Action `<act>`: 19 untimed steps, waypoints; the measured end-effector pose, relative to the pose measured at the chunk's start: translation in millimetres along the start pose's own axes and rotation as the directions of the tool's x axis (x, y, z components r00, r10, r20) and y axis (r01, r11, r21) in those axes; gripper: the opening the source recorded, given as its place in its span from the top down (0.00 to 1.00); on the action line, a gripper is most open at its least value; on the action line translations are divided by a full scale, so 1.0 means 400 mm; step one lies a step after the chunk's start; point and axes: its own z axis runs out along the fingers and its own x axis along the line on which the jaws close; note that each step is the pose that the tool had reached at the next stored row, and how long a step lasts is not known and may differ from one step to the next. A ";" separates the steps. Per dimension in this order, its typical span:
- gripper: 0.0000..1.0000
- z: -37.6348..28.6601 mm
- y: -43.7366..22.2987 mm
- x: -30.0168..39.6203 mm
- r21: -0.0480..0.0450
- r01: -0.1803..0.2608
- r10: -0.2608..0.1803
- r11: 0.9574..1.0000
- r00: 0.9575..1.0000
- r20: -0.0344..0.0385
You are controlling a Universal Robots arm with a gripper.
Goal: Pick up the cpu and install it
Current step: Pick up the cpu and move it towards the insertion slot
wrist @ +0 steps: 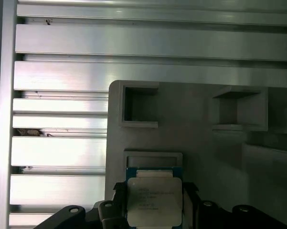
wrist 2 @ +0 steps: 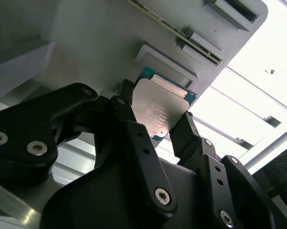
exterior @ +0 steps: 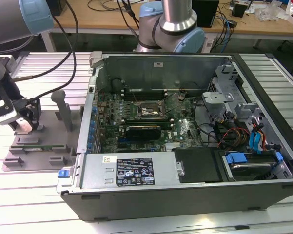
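CPU (wrist 2: 160, 109) is right between the fingers (wrist 2: 187, 132) of my claw (exterior: 28, 123). In both wrist views the black fingers press on two opposite edges of the chip, so I'm calling the claw clenched on it. The silvery lid faces the cameras, with a thin green board edge showing around it. I cannot tell whether it has cleared its seat. It is at, or just off, the grey fixture plate (wrist: 196, 129) directly under the claw, beside a shallow rectangular pocket (wrist: 153, 160).

My read on handling is light, thin and rigid. The smooth metal lid would be slippery on its flat face, so the edges are the place to hold it, square and even. I'd treat the underside as delicate and keep it off anything hard.

Moving out from the claw, an upright grey post (exterior: 63, 109) stands on the plate just beside it. The plate lies on a slatted aluminium table (wrist: 62, 76). Well apart from the claw, toward the exterior view's right, an open computer case (exterior: 195, 195) lies on its side, with the motherboard socket (exterior: 145, 109) exposed. Beyond that is a wooden workbench (exterior: 263, 27) strewn with cables.
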 end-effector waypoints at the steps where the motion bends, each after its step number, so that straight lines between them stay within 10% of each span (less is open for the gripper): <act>1: 0.45 0.000 0.000 0.000 0.000 0.000 0.000 1.000 1.000 0.000; 19: 0.45 -0.056 0.002 -0.002 0.000 0.000 0.000 1.000 1.000 0.000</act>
